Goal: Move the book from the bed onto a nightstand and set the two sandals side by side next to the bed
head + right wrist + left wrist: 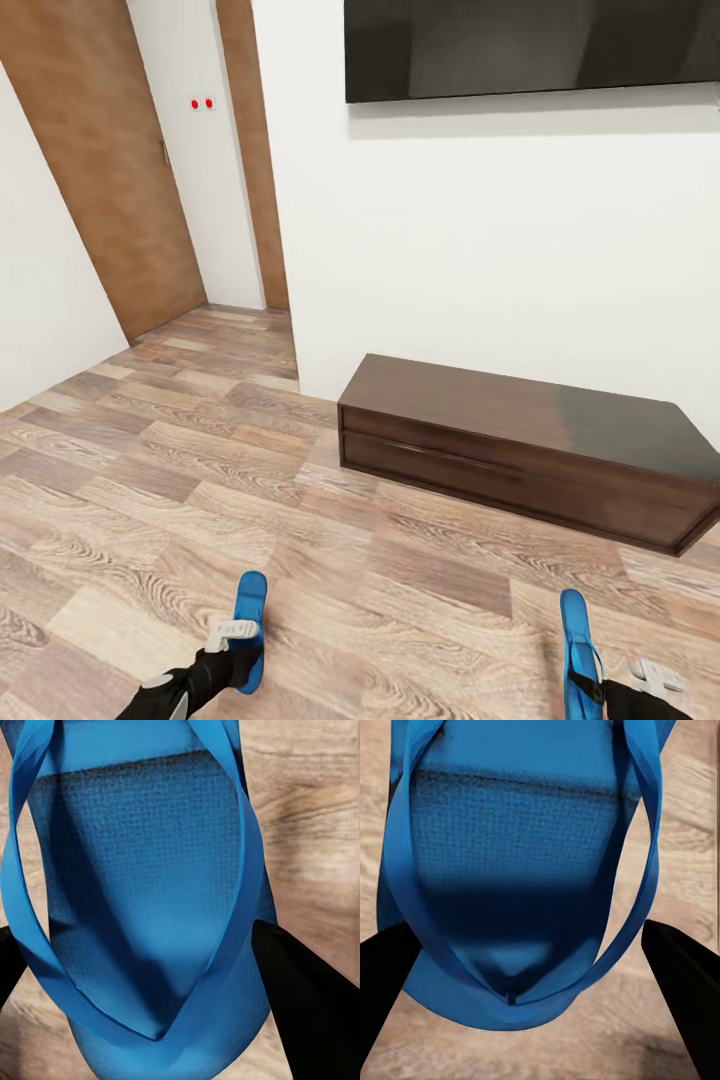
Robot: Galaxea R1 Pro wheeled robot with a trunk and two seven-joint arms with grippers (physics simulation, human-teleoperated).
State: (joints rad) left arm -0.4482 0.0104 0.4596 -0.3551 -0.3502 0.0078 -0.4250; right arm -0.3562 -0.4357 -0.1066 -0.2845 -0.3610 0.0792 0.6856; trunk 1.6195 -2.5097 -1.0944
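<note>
With each hand clamped on a sandal, left hand point(238, 640) holds the left sandal point(250, 625) and right hand point(620, 690) the right sandal point(578, 650), both above the floor point(200, 480). Soles are bright blue, long axes pointing away from the robot, roughly parallel, well apart. Bed not seen ahead, just a long cabinet point(520, 450) by the wall, so I'd judge a turn is needed.

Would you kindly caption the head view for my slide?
Each gripper, left and right, holds a blue sandal over the wood floor, facing a long dark cabinet.
</note>
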